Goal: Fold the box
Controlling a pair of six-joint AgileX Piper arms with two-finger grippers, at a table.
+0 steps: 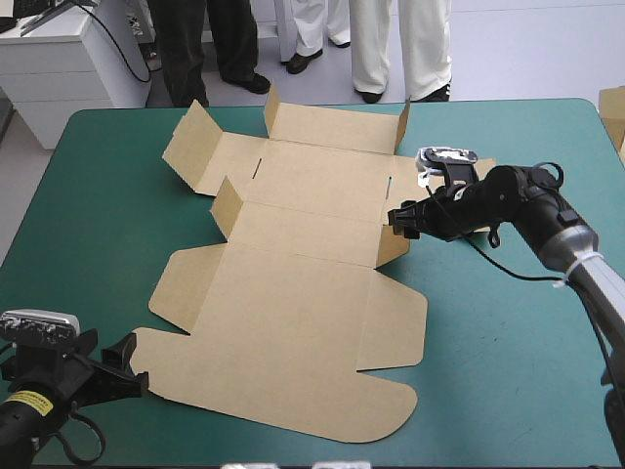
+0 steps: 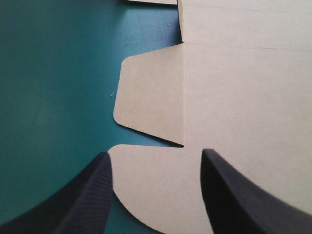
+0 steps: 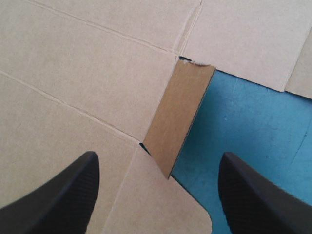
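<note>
The brown box (image 1: 293, 293) lies as a cut sheet across the middle of the teal-green table. Its far wall (image 1: 337, 125) and far left flap (image 1: 186, 147) stand raised. Two small side tabs at mid-sheet also stand up. My right gripper (image 1: 398, 220) is open at the right tab (image 1: 394, 242). In the right wrist view this tab (image 3: 178, 117) stands just ahead of the open gripper (image 3: 158, 156), between its fingers' lines. My left gripper (image 1: 127, 366) is open at the sheet's near left corner. In its own view the left gripper (image 2: 155, 153) straddles a rounded flap (image 2: 156, 190) lying flat.
An edge of more brown board (image 1: 613, 112) shows at the table's far right edge. Bare teal-green cover (image 1: 98, 215) lies left of the sheet and also right of it, near the front.
</note>
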